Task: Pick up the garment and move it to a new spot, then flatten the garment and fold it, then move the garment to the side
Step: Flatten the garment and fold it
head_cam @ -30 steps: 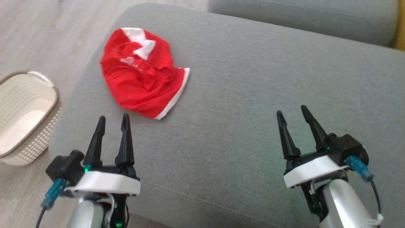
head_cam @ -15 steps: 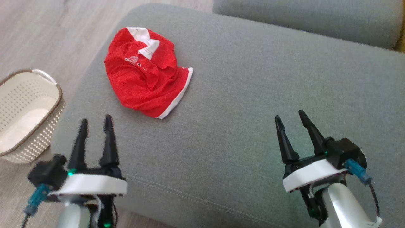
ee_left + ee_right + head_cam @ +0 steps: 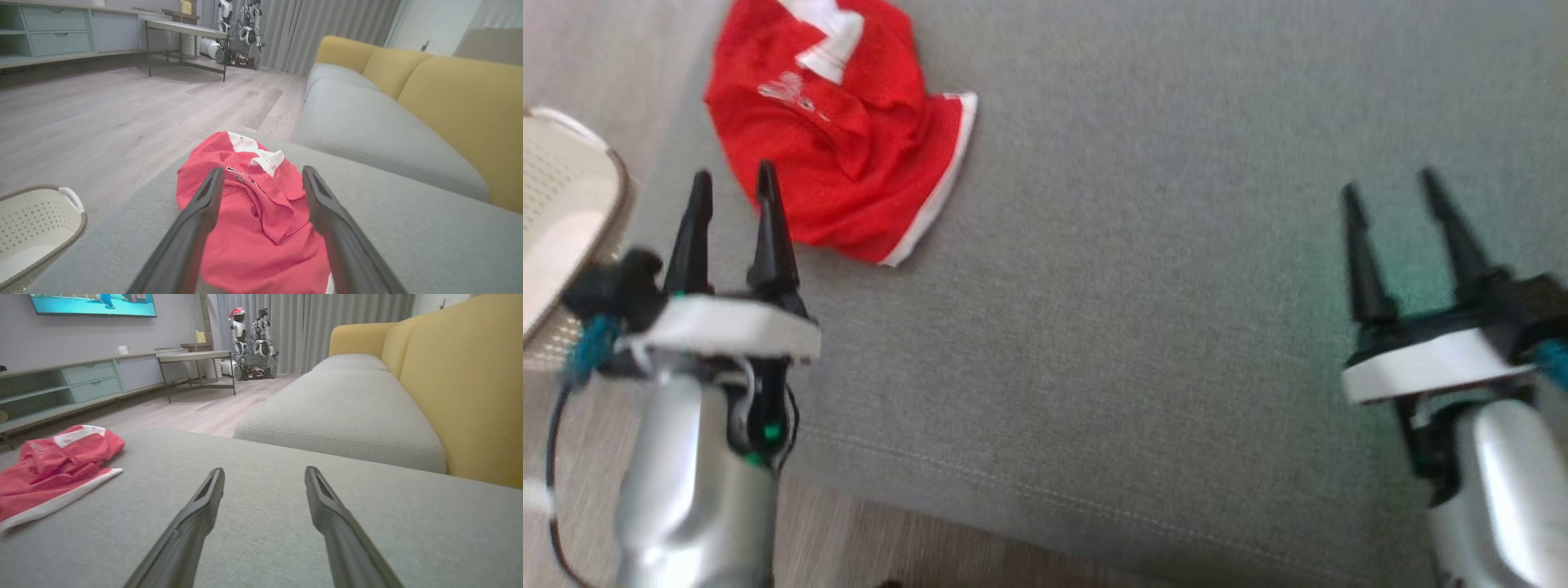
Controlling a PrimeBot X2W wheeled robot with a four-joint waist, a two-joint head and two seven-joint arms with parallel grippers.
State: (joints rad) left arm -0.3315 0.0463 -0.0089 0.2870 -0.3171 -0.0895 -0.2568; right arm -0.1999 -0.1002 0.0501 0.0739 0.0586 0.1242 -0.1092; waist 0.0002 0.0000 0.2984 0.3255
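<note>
Garment in sight: red with white trim, crumpled on the far left corner of the grey seat cushion. Off the cushion's left edge, a cream perforated basket stands on pale wood floor. The wrist views open up the room beyond the cushion: yellow backrest, grey curtains, a low cabinet, a wall screen. The left wrist view frames the garment right between its fingers; the right wrist view has it away at the cushion's left. The left gripper hangs over the cushion's left side, fingers apart, tips at the garment's near edge; whether they touch it I cannot tell. The right gripper is over the cushion's right side, fingers spread above bare fabric.
</note>
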